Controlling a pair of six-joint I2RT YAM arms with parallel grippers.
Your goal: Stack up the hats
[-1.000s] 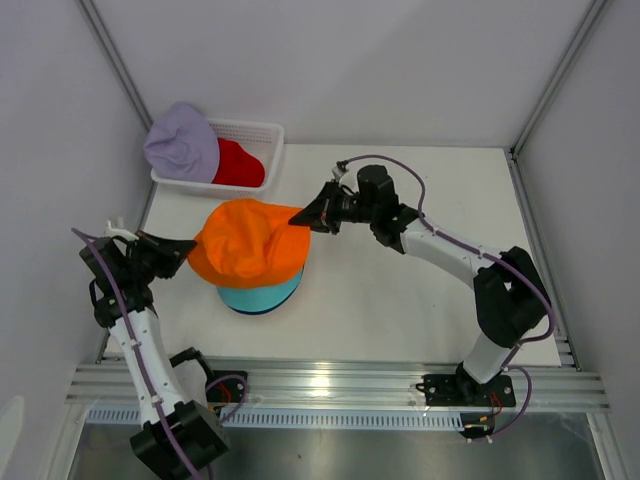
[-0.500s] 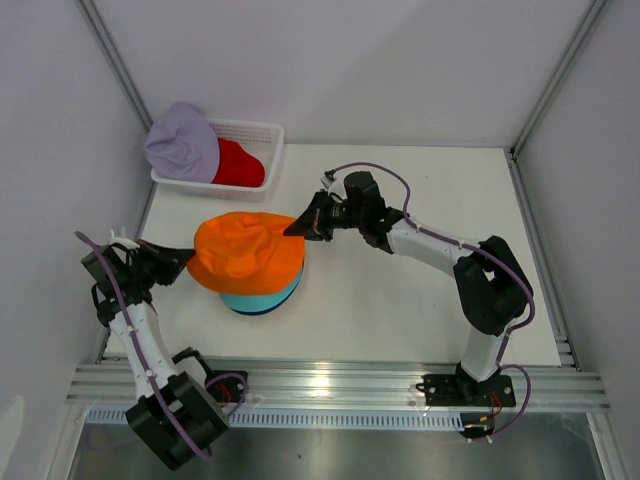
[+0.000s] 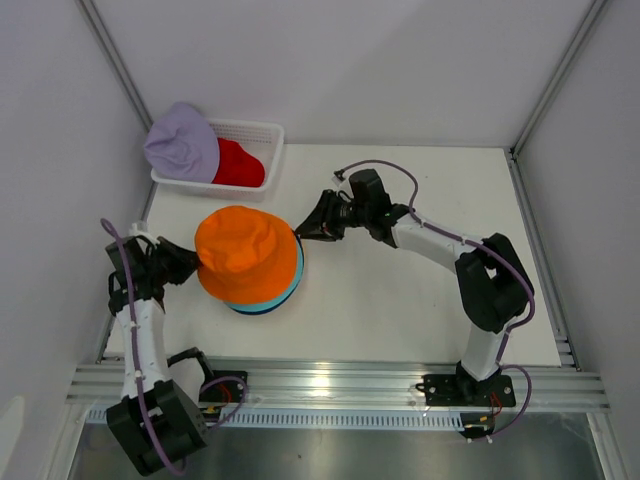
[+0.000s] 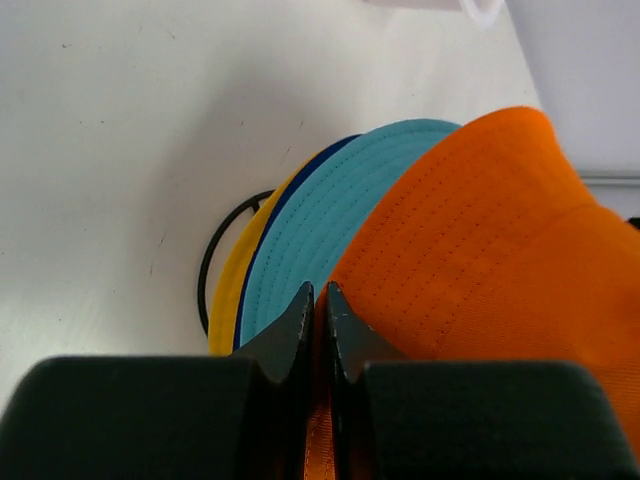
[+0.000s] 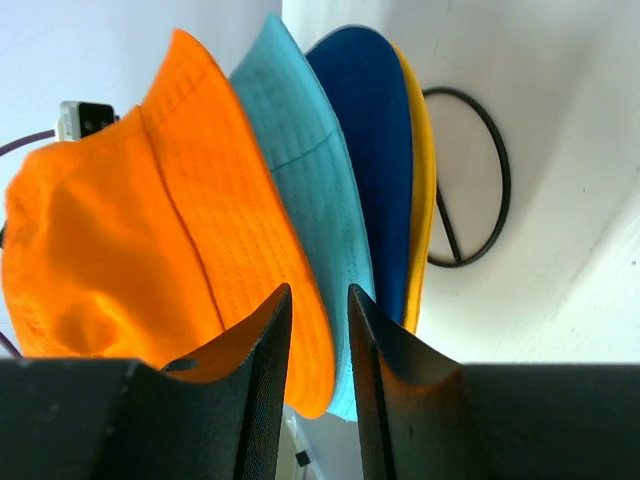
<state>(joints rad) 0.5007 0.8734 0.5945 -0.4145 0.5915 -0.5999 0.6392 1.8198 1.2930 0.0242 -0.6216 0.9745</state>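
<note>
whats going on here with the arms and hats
The orange hat sits atop the teal hat, navy hat and yellow hat on a black wire stand. The left end effector pinches its brim; the right end effector is open at the opposite edge. The lavender hat and red hat lie in the basket.

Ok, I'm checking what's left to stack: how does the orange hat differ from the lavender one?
The orange hat tops the stack on the left side of the table, over the teal hat; the lavender hat lies on the left end of the basket, beside the red hat. The left gripper and right gripper are at the orange hat's brim; neither is near the lavender hat. Both are soft fabric hats.
</note>
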